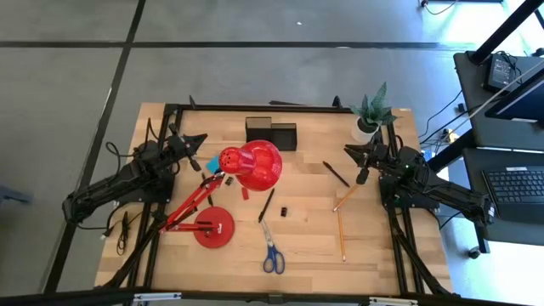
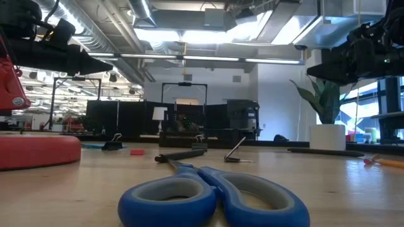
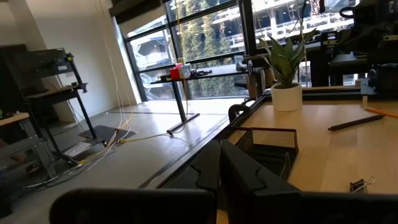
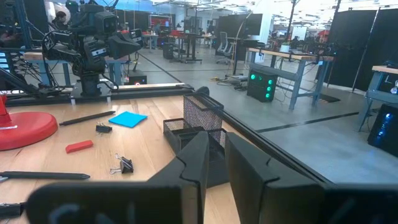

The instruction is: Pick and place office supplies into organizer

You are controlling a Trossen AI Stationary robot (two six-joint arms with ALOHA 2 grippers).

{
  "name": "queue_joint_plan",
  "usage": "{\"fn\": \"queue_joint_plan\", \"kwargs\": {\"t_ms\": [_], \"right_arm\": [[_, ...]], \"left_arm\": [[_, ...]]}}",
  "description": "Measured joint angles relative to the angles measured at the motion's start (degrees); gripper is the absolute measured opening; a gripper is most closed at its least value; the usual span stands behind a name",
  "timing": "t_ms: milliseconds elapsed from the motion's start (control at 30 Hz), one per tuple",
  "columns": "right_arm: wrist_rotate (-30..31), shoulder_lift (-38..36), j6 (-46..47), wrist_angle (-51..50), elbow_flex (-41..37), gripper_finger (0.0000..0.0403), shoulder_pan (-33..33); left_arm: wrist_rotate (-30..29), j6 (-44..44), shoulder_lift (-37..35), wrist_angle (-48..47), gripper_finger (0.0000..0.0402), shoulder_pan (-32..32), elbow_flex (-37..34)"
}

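The black mesh organizer (image 1: 270,133) stands at the table's far middle. The blue-handled scissors (image 1: 272,255) lie flat near the front edge. Three black pens (image 1: 266,204) (image 1: 336,173), two pencils (image 1: 344,198) (image 1: 341,234), a tiny black piece (image 1: 283,209) and a small blue block (image 1: 212,161) lie loose on the wood. My left gripper (image 1: 194,155) waits above the table's left side, shut and holding nothing (image 3: 221,165). My right gripper (image 1: 362,174) waits above the right side with a narrow gap between its fingers and nothing in it (image 4: 216,155).
A red desk lamp stands left of centre, its head (image 1: 252,163) above the table and its round base (image 1: 213,227) near the front. A potted plant (image 1: 371,115) stands at the far right corner. A small red piece (image 1: 244,194) and binder clips (image 4: 123,165) lie nearby.
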Motion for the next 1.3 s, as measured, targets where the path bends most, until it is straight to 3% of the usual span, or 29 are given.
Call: {"fn": "queue_joint_plan", "kwargs": {"t_ms": [333,567,1300], "right_arm": [[0.0,0.0,0.1,0.0,0.0,0.0059,0.0],[0.0,0.0,9.1,0.0,0.0,0.0059,0.0],[0.0,0.0,15.1,0.0,0.0,0.0059,0.0]], "left_arm": [[0.0,0.0,0.0,0.0,0.0006,0.0,0.0],[0.0,0.0,0.0,0.0,0.0006,0.0,0.0],[0.0,-5.0,0.0,0.0,0.0006,0.0,0.0]]}}
